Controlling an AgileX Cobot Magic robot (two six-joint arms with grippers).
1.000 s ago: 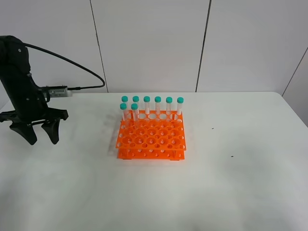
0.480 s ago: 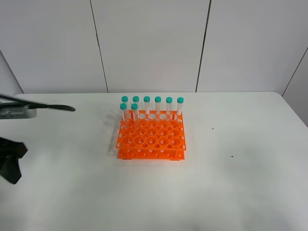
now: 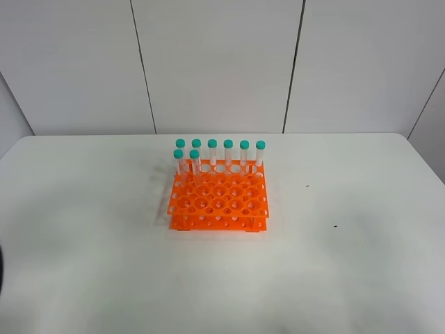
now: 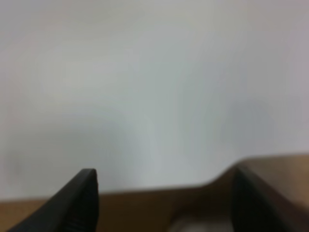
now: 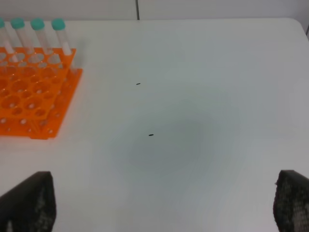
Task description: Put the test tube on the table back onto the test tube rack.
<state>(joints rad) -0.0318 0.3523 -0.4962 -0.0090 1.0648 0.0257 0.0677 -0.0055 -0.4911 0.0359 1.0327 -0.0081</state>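
Tubes with teal caps [image 3: 220, 145] stand upright in the orange test tube rack [image 3: 219, 200], six along its far row and two just nearer at the left; the rack sits mid-table [image 3: 348, 264]. Left gripper [image 4: 164, 203] and right gripper [image 5: 164, 205] both hold their fingers spread wide, empty. Which tube is the task's, I cannot tell

The left gripper [image 4: 164, 203] presents two dark, spread fingertips [image 4: 82, 200] above the blurred edge of the plain white matte table [image 4: 145, 87]. A brown surface lies beyond that edge.
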